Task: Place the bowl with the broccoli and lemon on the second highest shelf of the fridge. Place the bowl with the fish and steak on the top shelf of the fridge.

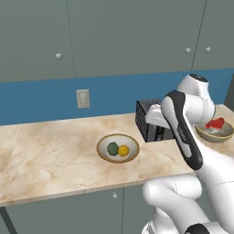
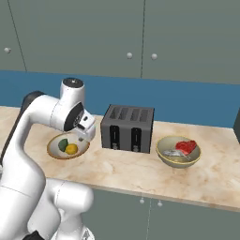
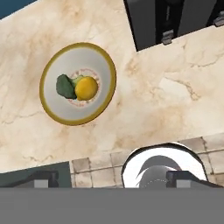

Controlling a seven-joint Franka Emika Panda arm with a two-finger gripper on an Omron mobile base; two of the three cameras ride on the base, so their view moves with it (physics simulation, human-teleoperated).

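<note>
Looking down from the hand view, you see the bowl [image 3: 78, 83] with a yellow rim on the marble counter [image 3: 166, 87], holding the broccoli [image 3: 65, 86] and the lemon [image 3: 86, 88], which touch each other. The gripper [image 3: 111, 180] hangs above the counter's front edge, apart from this bowl; you can tell that its fingers are spread. From the right base view, note the dark toaster [image 2: 128, 128] standing between that bowl and a second bowl [image 2: 178, 151], which carries the red steak [image 2: 186, 146] and the silvery fish [image 2: 174, 153]. Both bowls rest on the counter, well apart.
</note>
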